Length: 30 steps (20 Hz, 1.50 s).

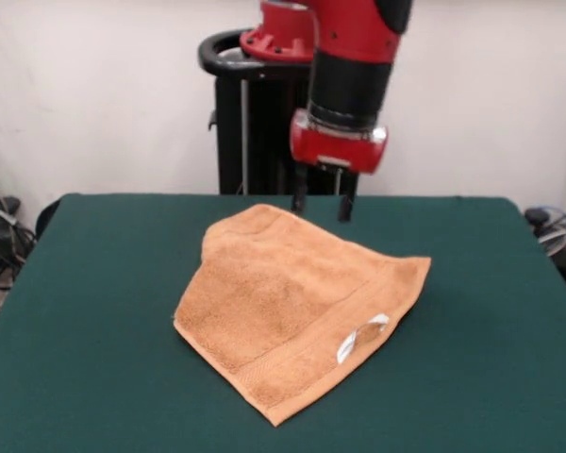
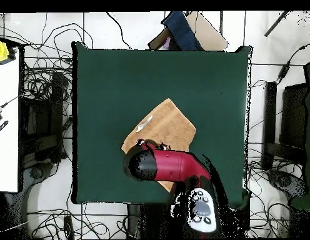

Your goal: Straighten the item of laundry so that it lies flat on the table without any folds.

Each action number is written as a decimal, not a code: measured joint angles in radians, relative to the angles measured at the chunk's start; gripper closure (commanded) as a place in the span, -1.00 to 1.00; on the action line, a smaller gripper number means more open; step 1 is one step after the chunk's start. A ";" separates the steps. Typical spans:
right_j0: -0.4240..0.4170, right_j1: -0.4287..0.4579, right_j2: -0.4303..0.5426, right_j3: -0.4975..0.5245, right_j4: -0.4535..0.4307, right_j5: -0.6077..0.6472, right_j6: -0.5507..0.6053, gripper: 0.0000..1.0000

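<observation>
In the front view, the orange-tan terry towel [image 1: 297, 307] lies near the middle of the green table [image 1: 94, 311], turned cornerwise, with its far part doubled over so one thicker layer sits on another. A woven border band runs along its near right edge, and a small white care tag [image 1: 363, 338] sticks up there (curled into a loop). The gripper [image 1: 323, 203] hangs just above the towel's far corner, its two dark fingers [image 1: 300, 198] spread apart with nothing between them. In the overhead view, the red arm [image 2: 173, 165] covers the towel's [image 2: 167, 125] edge nearest the robot base, hiding the gripper; the tag [image 2: 144, 125] shows at the towel's left edge, and cables [image 2: 39, 69] lie on the floor around the table [image 2: 107, 75].
</observation>
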 measured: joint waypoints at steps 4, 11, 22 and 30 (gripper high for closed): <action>0.053 0.088 0.000 0.003 0.019 -0.218 0.000 -1.00; 0.137 0.216 0.001 0.003 0.105 -0.378 0.000 -1.00; 0.294 0.332 -0.096 -0.029 0.253 -0.238 0.000 -1.00; 0.298 0.359 -0.100 -0.062 0.261 -0.227 0.000 1.00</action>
